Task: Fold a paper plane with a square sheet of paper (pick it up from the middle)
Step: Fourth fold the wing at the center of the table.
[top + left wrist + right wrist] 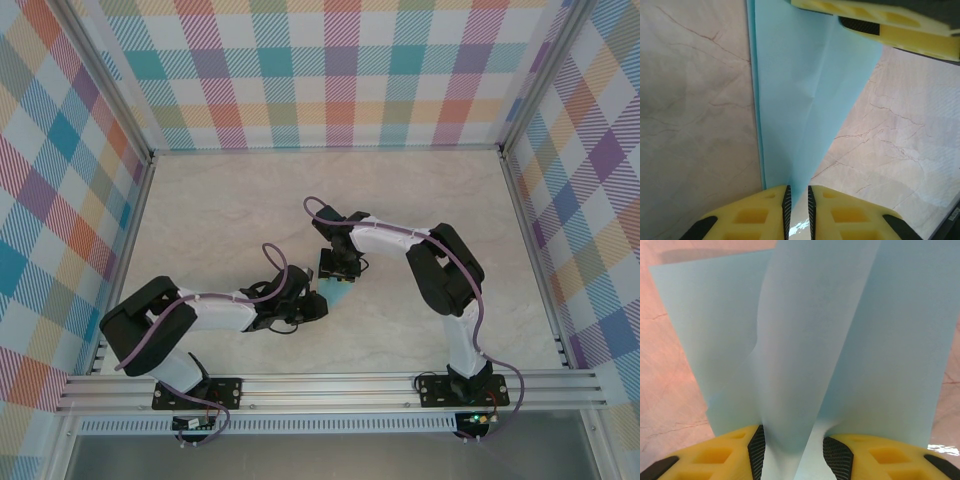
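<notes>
left fingers (786,207) stand part open at the narrow tip of the folded blue paper (800,90); right fingers (758,452), opposite, stand part open around a raised fold. sheet spans both pairs.

High rear view down onto table (230,210), wrist views close, sharing the paper (800,100)

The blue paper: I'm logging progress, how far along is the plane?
Done: the paper shows a crease and a tapered end. In hand: nothing; left gripper and right gripper both stand part open at it. Remaining: further folds; no finished dart yet.
</notes>
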